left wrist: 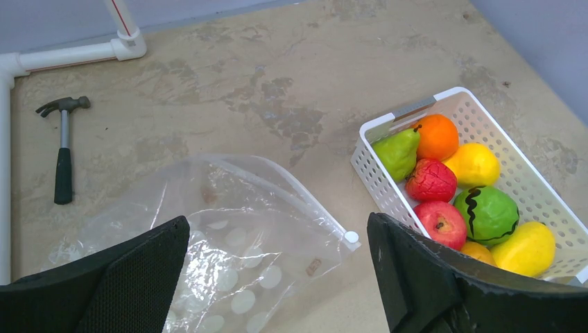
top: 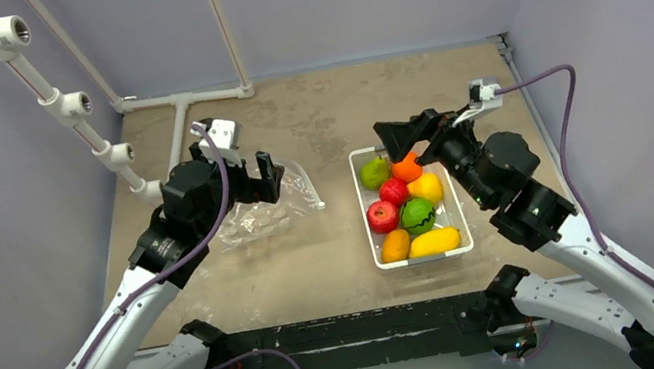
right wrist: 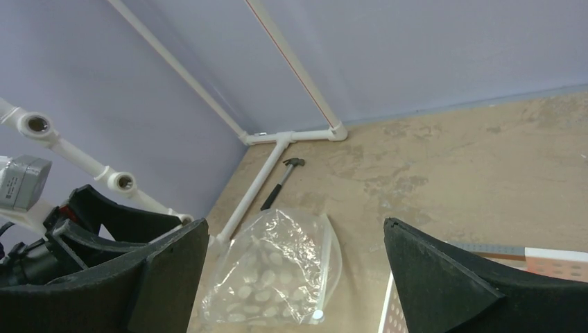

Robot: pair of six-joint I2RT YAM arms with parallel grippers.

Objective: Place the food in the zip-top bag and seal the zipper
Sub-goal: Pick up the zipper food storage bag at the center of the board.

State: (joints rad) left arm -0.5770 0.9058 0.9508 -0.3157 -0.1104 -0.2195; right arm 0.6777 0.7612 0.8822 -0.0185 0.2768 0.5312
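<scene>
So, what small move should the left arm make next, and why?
Probably lower the left gripper onto the zipper and pinch it. The gripper is open and hangs above the bag, which lies flat, while all the fruits sit in the basket; the mouth likely needs opening before anything goes in.

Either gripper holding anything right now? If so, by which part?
Nothing is held. Left gripper is open over the zip-top bag; right gripper is open near the basket of food.
</scene>
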